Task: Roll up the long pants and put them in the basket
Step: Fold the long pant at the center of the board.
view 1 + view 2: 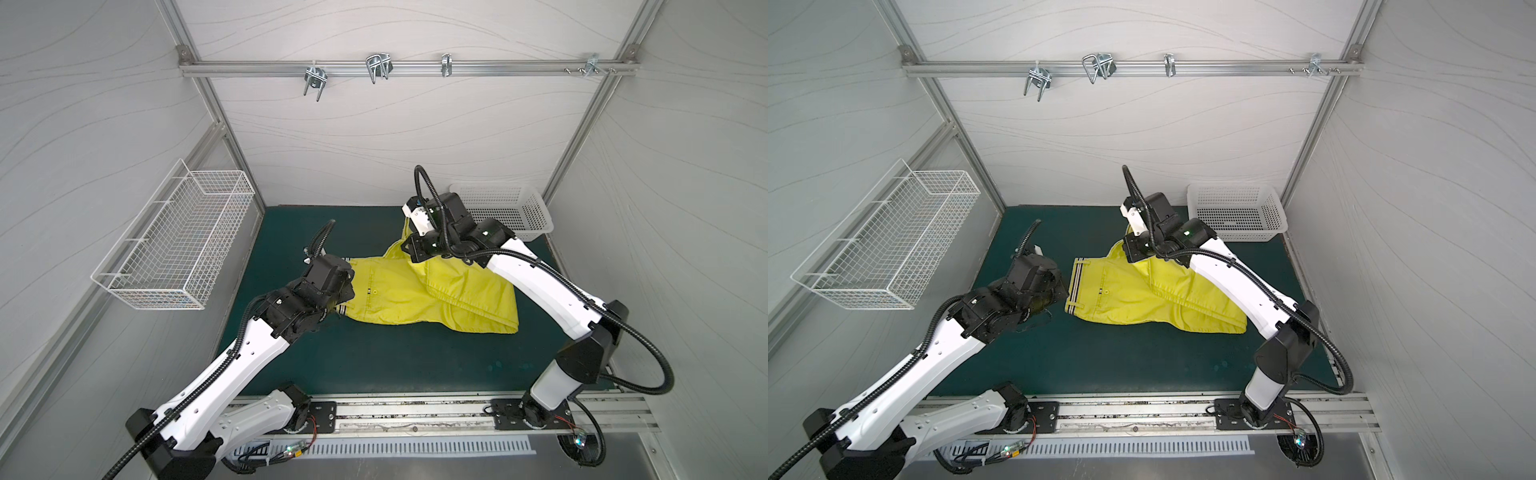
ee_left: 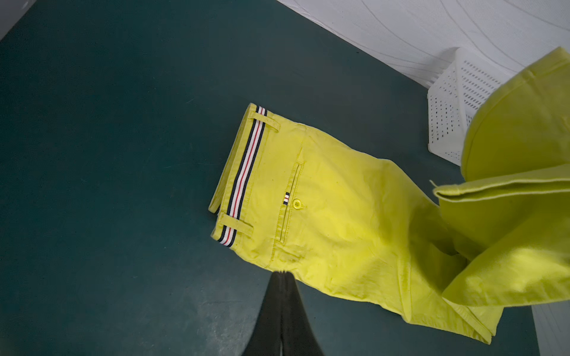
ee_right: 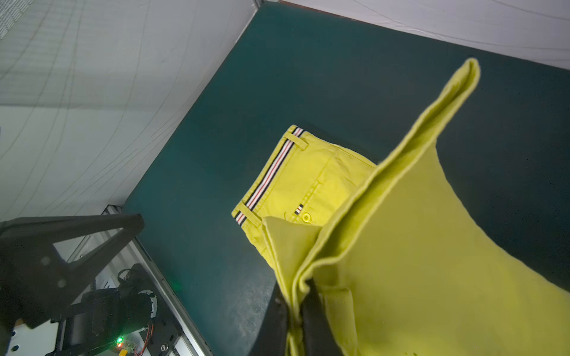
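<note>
Three pale walls (image 1: pixel 374 145) with faint wavy lines, framed in aluminium, close in a dark green counter (image 1: pixel 374 365). A metal rail (image 1: pixel 415 68) carrying several hooks (image 1: pixel 316 79) crosses the back wall. A white wire basket (image 1: pixel 174 237) hangs on the wall beyond the counter's left edge. A white perforated plastic basket (image 1: pixel 1237 212) sits in the counter's far right corner.

The bright yellow-green long pants (image 1: pixel 415 291) lie across the middle of the counter, folded in half lengthwise. The striped waistband (image 1: pixel 1074 286) points toward the left edge. The legs run toward the right edge, double back there, and rise off the counter toward the far edge. A back pocket with a yellow button (image 2: pixel 296 203) faces up.

The left tool (image 2: pixel 282 277) is over the waist end, on the side of the counter's left edge. In the left wrist view its tips sit at the pants' side edge just past the waistband, but they are held well above the cloth. Its fingers are pressed together with nothing between them.

The right tool (image 3: pixel 297 303) is held above the counter toward the far edge, near the plastic basket, and the leg ends hang from it. Its fingers are clamped on a doubled layer of that fabric at the hem end.
</note>
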Robot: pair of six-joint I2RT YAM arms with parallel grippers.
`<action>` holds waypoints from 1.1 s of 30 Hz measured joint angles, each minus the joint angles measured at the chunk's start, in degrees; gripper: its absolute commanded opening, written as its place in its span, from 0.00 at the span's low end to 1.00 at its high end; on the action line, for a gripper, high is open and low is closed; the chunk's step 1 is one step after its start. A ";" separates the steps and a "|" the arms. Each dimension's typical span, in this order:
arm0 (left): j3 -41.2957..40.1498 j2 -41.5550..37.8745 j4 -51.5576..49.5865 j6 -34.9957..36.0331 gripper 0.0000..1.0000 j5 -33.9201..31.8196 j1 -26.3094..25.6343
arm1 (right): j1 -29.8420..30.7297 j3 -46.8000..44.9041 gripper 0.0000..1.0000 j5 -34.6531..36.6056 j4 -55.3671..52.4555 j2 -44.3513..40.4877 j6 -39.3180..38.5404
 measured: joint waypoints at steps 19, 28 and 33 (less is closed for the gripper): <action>-0.42 -5.95 -2.34 1.53 0.08 -1.16 5.14 | 3.76 11.02 0.00 -2.47 4.09 18.95 0.96; -1.38 -6.69 -2.71 2.54 0.08 -1.27 6.40 | 4.20 14.12 0.00 -3.21 5.81 24.30 2.03; -1.77 -6.91 -2.75 2.84 0.08 -1.05 6.93 | 4.28 15.56 0.00 -2.27 6.32 26.29 2.43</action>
